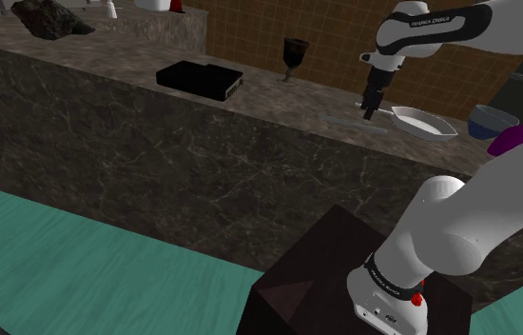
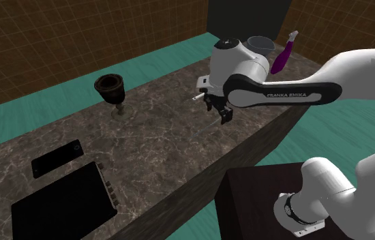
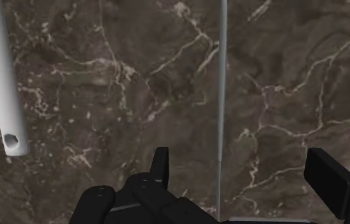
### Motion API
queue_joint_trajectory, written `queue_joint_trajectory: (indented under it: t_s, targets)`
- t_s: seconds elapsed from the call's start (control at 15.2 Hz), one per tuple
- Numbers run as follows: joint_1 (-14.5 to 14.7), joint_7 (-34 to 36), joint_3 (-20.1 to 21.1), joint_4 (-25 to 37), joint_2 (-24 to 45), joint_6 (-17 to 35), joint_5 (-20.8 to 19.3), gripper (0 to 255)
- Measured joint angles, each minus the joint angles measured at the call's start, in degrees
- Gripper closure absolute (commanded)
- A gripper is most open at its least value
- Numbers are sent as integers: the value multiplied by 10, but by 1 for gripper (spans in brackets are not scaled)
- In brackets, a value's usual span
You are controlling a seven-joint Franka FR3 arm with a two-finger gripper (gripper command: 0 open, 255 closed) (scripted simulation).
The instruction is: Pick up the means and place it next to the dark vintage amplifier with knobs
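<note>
- Progress: the task is at its start, on my reading. Nothing has been lifted yet, and both the grasp and the carry are left to do.
- The thing I take to be the "means" is a thin straight grey rod (image 3: 222,76) lying flat on the dark veined marble worktop (image 2: 159,136). This is a judgement, since the name fits nothing else there any better.
- The rod runs lengthwise between the fingers of the black end effector (image 3: 240,162), nearer one than the other and touching neither, so it is not held.
- End effector state: the two fingers stand well apart with only the rod and bare marble between them.
- The goal, a flat black box-shaped amplifier with a row of small knobs on one edge (image 2: 63,204), sits well apart from the rod, towards the second exterior view's lower left.
- Beside the rod lies the white tubular handle (image 3: 2,76) of a shallow white pan (image 1: 426,124), close enough to be clipped by a finger.
- Arm pose: from its dark box stand (image 1: 326,276) the white arm rises, bends over the worktop's edge and points the end effector straight down, low over the surface.
- Between rod and amplifier stands a dark goblet (image 2: 114,88), and a thin black slab (image 2: 56,158) lies just beside the amplifier. The carry will have to clear both.
</note>
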Motion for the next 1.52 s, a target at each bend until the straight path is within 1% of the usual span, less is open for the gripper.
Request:
queue_joint_trajectory:
  t_s: [0.4, 0.79, 0.86, 1.52]
  targets:
    - [3, -9, -17, -30, 15, 44, 3, 0]
    - [4, -9, -20, -35, 18, 52, 4, 0]
    - [4, -9, -20, -35, 18, 52, 4, 255]
    - [4, -9, -20, -35, 18, 52, 4, 255]
